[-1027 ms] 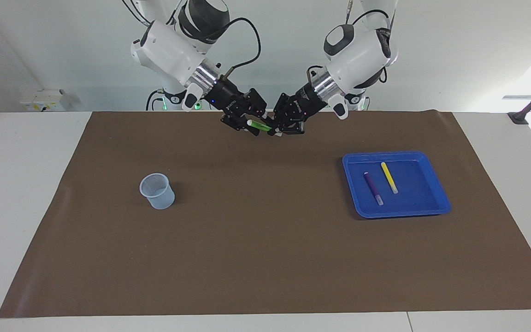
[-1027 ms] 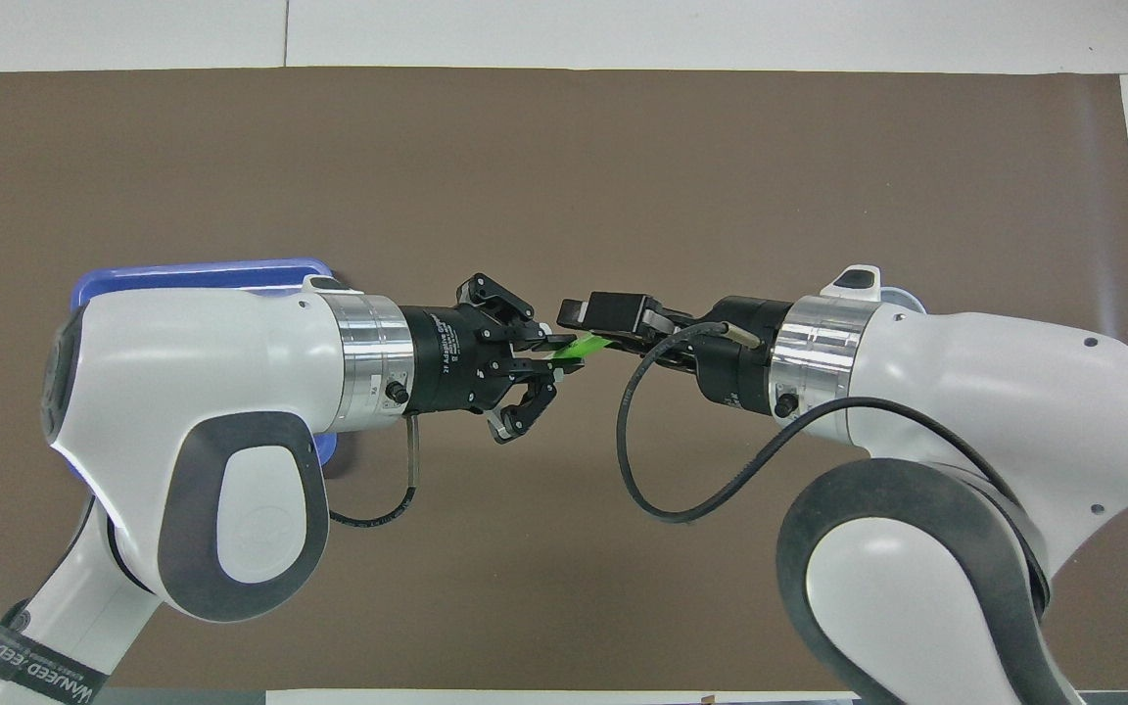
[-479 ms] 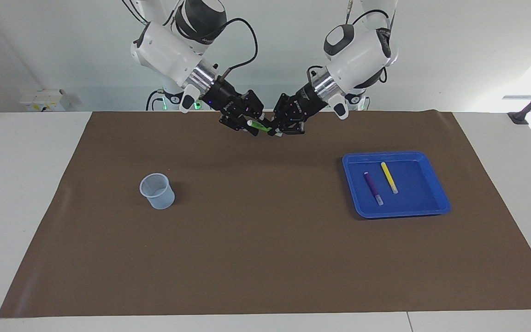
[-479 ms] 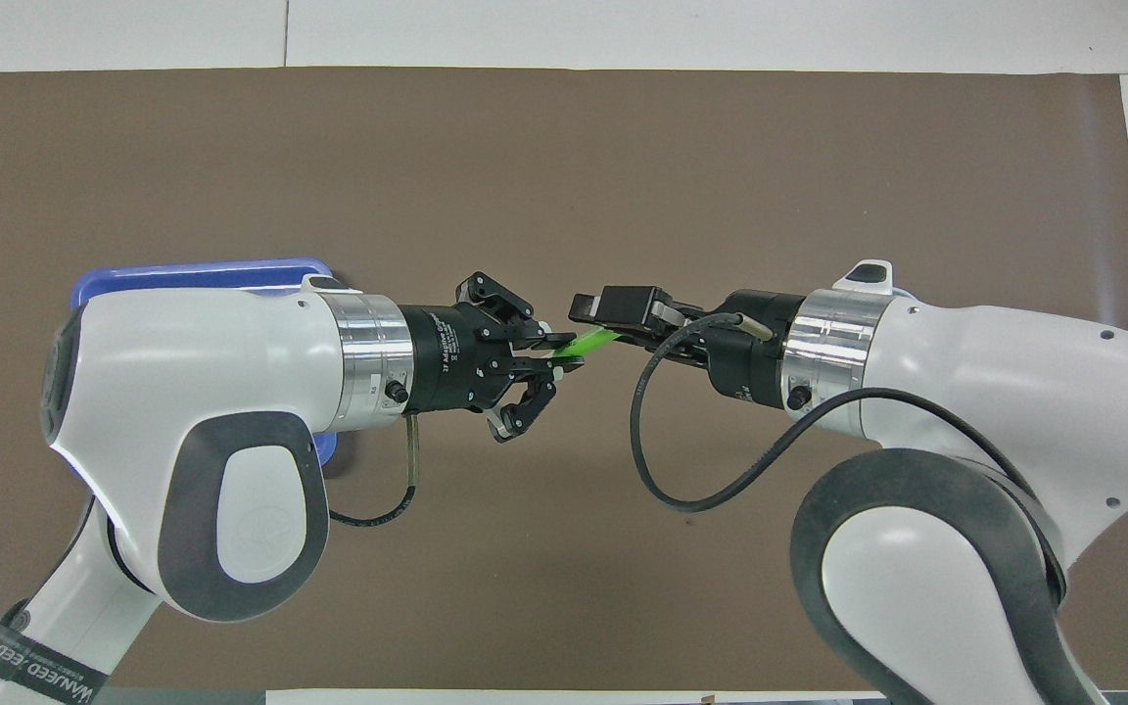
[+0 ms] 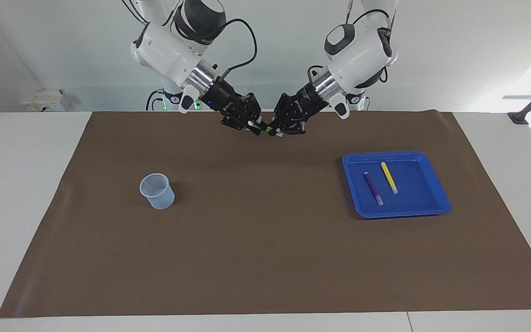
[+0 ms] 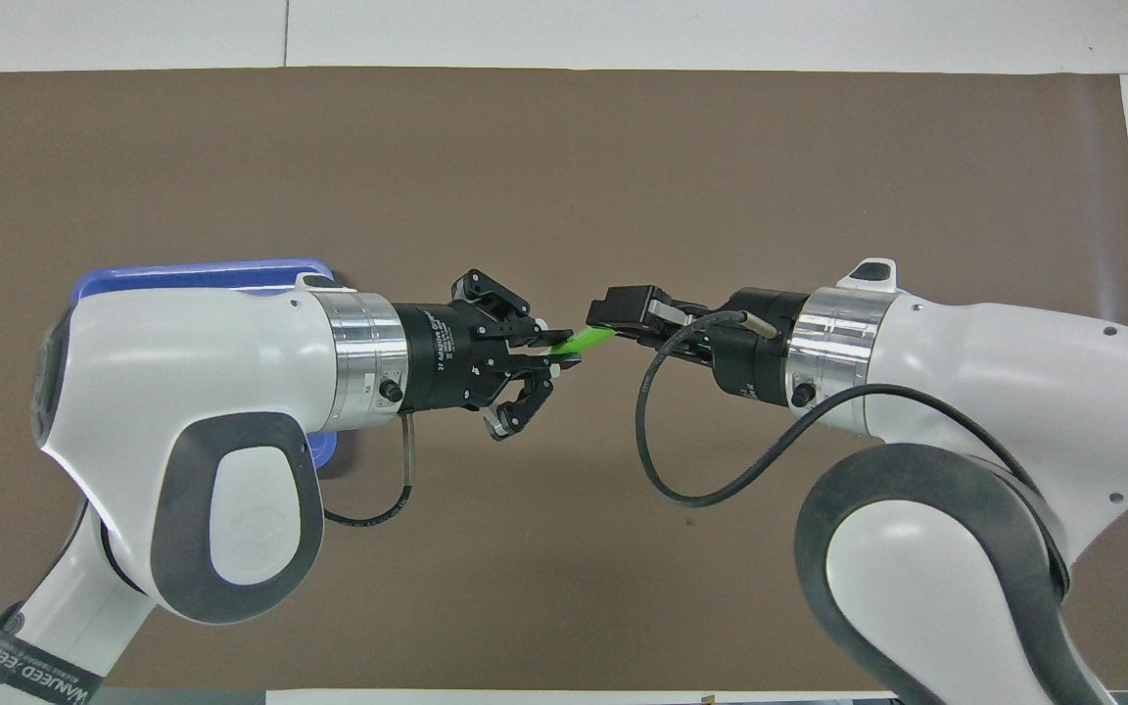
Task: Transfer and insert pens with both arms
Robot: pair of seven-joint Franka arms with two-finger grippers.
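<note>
Mid-air handover above the brown mat, over the middle of the counter. The green pen bridges the two grippers, its long axis running from the left gripper toward the right gripper, so each arm holds one end. The left fingers pinch one end; the right fingers, spread around the other end a second ago, are now pressed onto it. The coming release turns on the left fingers parting across that axis. The purple pen and yellow pen lie side by side in the blue tray; the cup stands toward the right arm's end.
</note>
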